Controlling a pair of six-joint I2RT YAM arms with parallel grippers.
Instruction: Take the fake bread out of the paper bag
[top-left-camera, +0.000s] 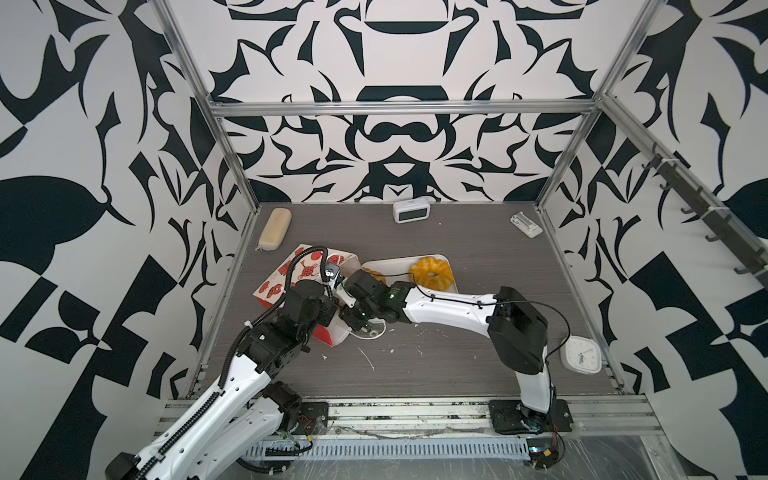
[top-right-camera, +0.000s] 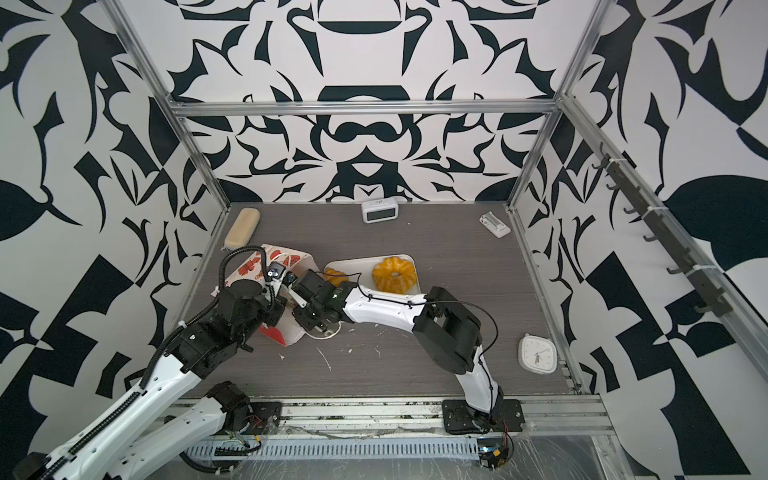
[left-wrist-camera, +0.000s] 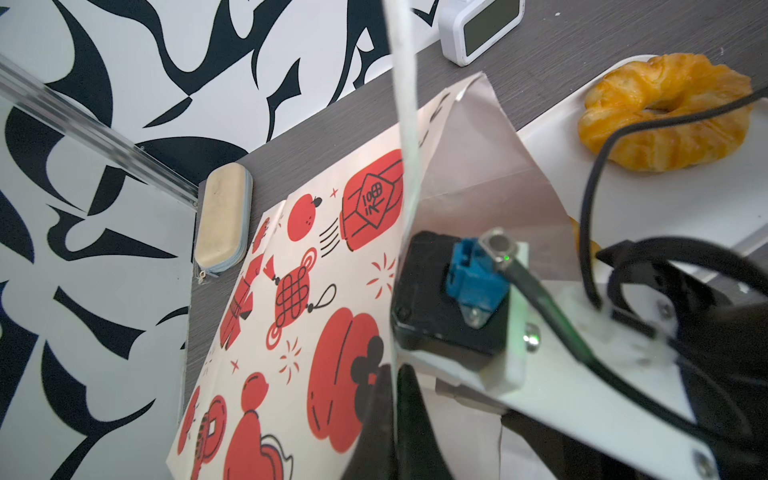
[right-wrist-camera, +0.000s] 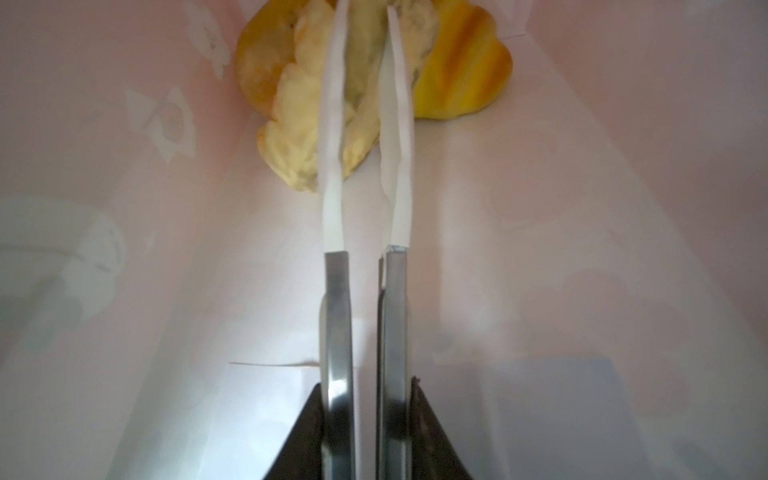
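Pale braided toy roll (right-wrist-camera: 299, 124), top centre of my right wrist view: matte, creamy yellow, knobbly. It sits deep at the closed end of the red-and-white printed paper bag (top-left-camera: 307, 272), which lies on its side left of centre in both top views.

Two glossier golden pieces flank it, a striped golden roll (right-wrist-camera: 461, 70) to its right and a duller golden roll (right-wrist-camera: 249, 62) to its left.

My right gripper (right-wrist-camera: 366, 16) is narrow, its white fingers pinching a ridge of the pale roll. It's a thin bite, I reckon, so I should draw straight back along the bag's floor, slowly, without snagging the paper or dragging the neighbours.

My left gripper (left-wrist-camera: 405, 124) is closed, and looks clamped on the bag's upper wall.

Right of the bag's mouth, the flat white tray (top-left-camera: 399, 261) carries the large golden ring (top-left-camera: 432, 272) and a smaller golden ring (top-left-camera: 376, 276), half hidden behind my right arm.
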